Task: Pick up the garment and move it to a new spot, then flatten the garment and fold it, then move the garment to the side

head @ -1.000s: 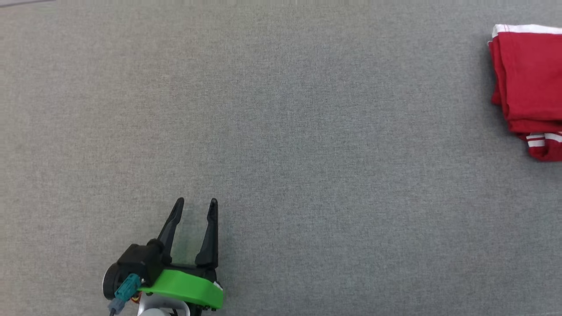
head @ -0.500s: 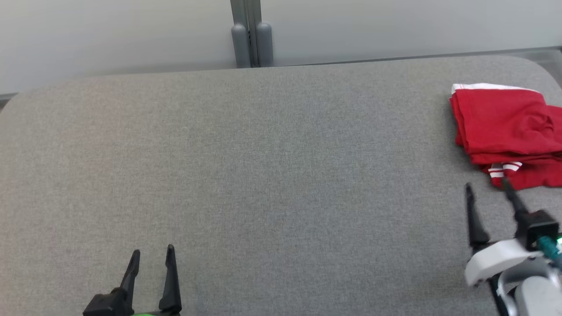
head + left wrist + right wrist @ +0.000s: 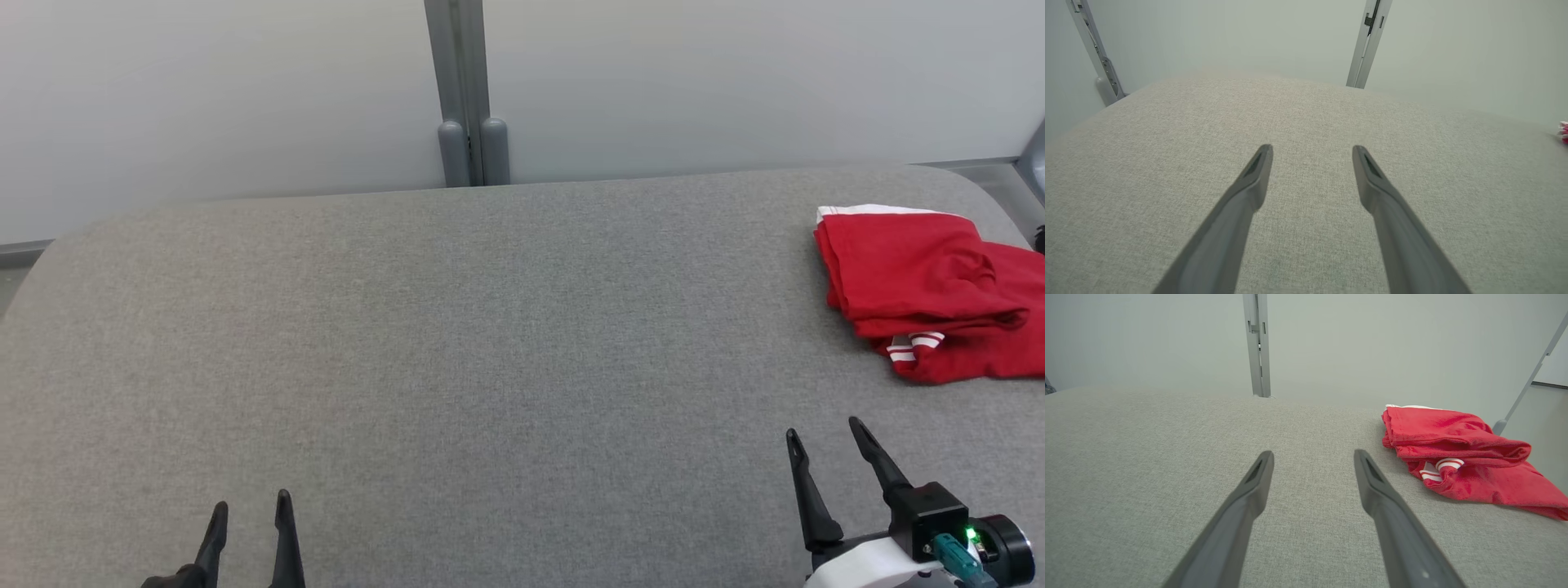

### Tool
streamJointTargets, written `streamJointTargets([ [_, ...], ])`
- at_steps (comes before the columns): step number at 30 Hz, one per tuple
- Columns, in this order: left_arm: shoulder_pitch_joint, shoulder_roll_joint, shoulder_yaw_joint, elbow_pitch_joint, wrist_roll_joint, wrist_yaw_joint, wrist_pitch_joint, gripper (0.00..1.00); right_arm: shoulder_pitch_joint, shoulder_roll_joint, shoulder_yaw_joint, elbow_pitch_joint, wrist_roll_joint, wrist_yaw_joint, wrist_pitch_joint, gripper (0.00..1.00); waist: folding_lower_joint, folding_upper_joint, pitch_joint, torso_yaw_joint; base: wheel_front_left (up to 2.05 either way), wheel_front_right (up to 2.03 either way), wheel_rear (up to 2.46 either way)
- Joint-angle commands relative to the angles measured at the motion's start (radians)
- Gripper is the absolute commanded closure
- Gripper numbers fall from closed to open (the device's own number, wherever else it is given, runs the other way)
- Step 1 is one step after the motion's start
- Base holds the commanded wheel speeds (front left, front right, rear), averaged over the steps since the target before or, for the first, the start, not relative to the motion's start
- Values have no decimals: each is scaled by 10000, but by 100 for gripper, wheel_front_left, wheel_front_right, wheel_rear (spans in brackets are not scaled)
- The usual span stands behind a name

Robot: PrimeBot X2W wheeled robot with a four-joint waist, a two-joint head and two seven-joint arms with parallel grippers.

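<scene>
Your grey fabric bench (image 3: 490, 367) runs up to pale wall panels (image 3: 245, 98), which a grey post (image 3: 464, 98) splits at 12 o'clock. The red garment (image 3: 914, 278) lies bunched and loosely folded at about 2 o'clock on the bench, near its rounded far corner. In the head view the picture's edge cuts off its 3 o'clock end, and the stacked folds hide what kind of garment it is. Its long axis runs roughly from 9 to 3 o'clock. A white-trimmed edge faces 12 and a white-striped cuff peeks out on the 6 o'clock side. In the left wrist view you get a blurred red scrap of it (image 3: 1564, 132) at 3 o'clock. The right wrist view shows it (image 3: 1453, 437) at 2 o'clock, clear of the fingers. Your left gripper (image 3: 251, 501) sits at 7 o'clock with its body cut off below. Its fingers point to 12, spread wide over bare fabric and holding nothing (image 3: 1311, 148). Your right gripper (image 3: 823, 427) sits at 5 o'clock and leans towards 11. Its fingers are also wide and empty (image 3: 1313, 452), near the garment but apart from it.
</scene>
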Motion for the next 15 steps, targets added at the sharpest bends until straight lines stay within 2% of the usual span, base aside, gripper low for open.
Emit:
streamJointTargets([
  [1,-43,41,-65,50,24,-103,-25,0,180,67,-144,-58,-134,-15,-39,0,0,0,-56,131,0,0,0],
  [10,-378,39,-433,393,-115,-420,-25,0,22,134,-889,29,-372,-15,-40,0,0,0,-91,206,0,0,0],
  [15,-683,41,-571,239,-187,-444,-27,0,-108,153,-1007,-84,-425,-15,-40,0,0,0,153,189,0,0,0],
])
